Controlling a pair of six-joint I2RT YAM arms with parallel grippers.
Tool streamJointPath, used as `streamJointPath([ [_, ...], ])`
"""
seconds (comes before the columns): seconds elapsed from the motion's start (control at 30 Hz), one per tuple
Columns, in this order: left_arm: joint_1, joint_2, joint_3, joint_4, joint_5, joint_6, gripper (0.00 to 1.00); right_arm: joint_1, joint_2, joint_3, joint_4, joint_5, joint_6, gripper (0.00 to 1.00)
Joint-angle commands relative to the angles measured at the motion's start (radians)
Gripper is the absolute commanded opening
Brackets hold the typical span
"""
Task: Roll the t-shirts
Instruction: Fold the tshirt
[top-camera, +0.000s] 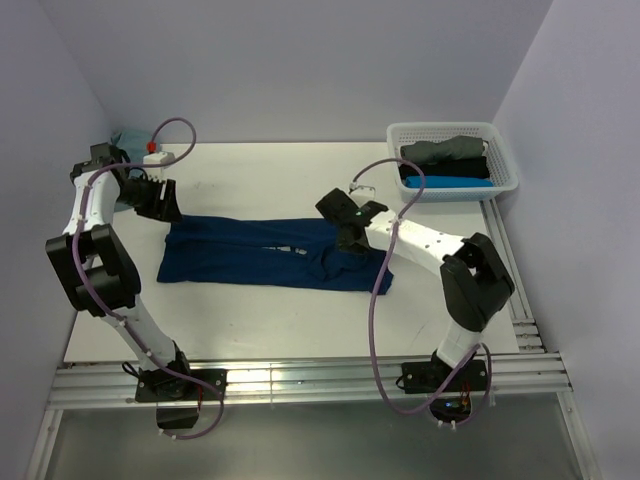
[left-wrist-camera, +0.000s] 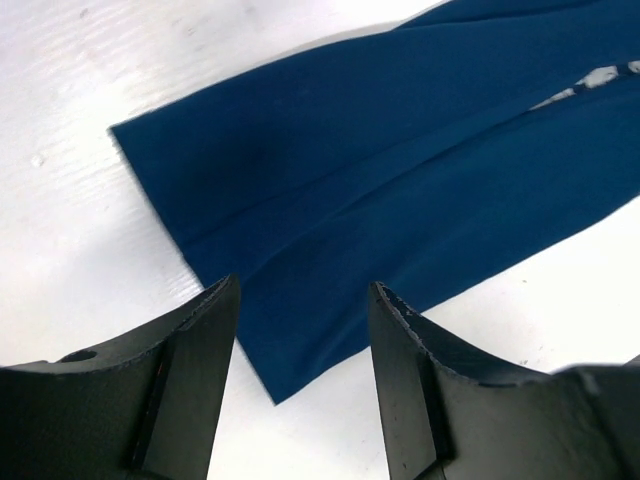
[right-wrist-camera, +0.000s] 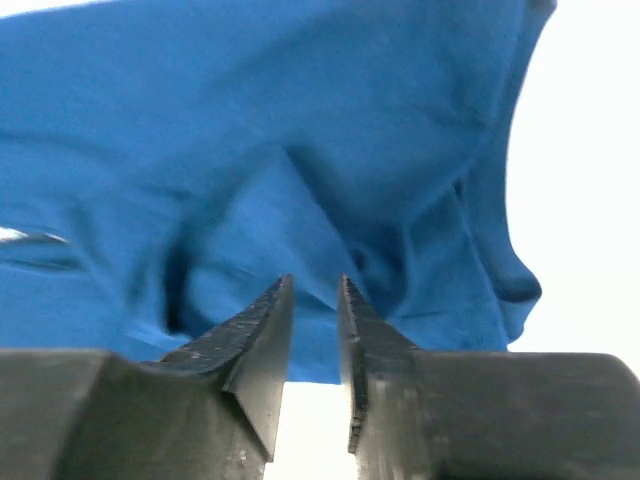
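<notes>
A dark navy t-shirt (top-camera: 260, 255) lies folded into a long strip across the table, with a small white neck mark (top-camera: 297, 250). My left gripper (top-camera: 165, 205) is open and empty just off the strip's left end, whose corner shows between its fingers in the left wrist view (left-wrist-camera: 305, 290). The shirt (left-wrist-camera: 400, 150) lies flat there. My right gripper (top-camera: 345, 235) hovers over the rumpled right end (right-wrist-camera: 300, 130). Its jaws (right-wrist-camera: 315, 285) stand slightly apart with nothing between them. Grey (top-camera: 445, 150), black (top-camera: 440, 168) and bright blue (top-camera: 450, 182) shirts lie in the basket.
A white lattice basket (top-camera: 505, 160) stands at the back right corner. A pale teal cloth (top-camera: 128, 138) lies at the back left behind the left arm. Walls close in the left, right and back. Rails run along the near edge (top-camera: 300, 380).
</notes>
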Motion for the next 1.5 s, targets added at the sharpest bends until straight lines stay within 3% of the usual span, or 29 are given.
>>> streamJointPath([
  [0.0, -0.033, -0.056, 0.000, -0.001, 0.042, 0.006, 0.60, 0.005, 0.055, 0.132, 0.012, 0.036, -0.017, 0.33],
  [0.2, -0.051, -0.071, -0.007, 0.001, 0.046, -0.003, 0.60, -0.005, 0.217, 0.279, -0.066, 0.062, -0.032, 0.41],
  [0.6, -0.067, -0.090, -0.027, 0.007, 0.046, -0.003, 0.60, -0.014, 0.257, 0.301, -0.127, 0.094, -0.029, 0.43],
  [0.83, -0.073, -0.087, -0.024, -0.004, 0.052, -0.003, 0.59, -0.014, 0.228, 0.261, -0.121, 0.091, -0.020, 0.27],
  [1.03, -0.103, -0.117, -0.049, -0.004, 0.061, -0.009, 0.60, -0.009, 0.165, 0.204, -0.103, 0.087, -0.006, 0.01],
  [1.47, -0.205, -0.142, -0.096, -0.041, 0.110, -0.009, 0.60, 0.066, -0.144, -0.056, -0.034, 0.067, 0.075, 0.00],
])
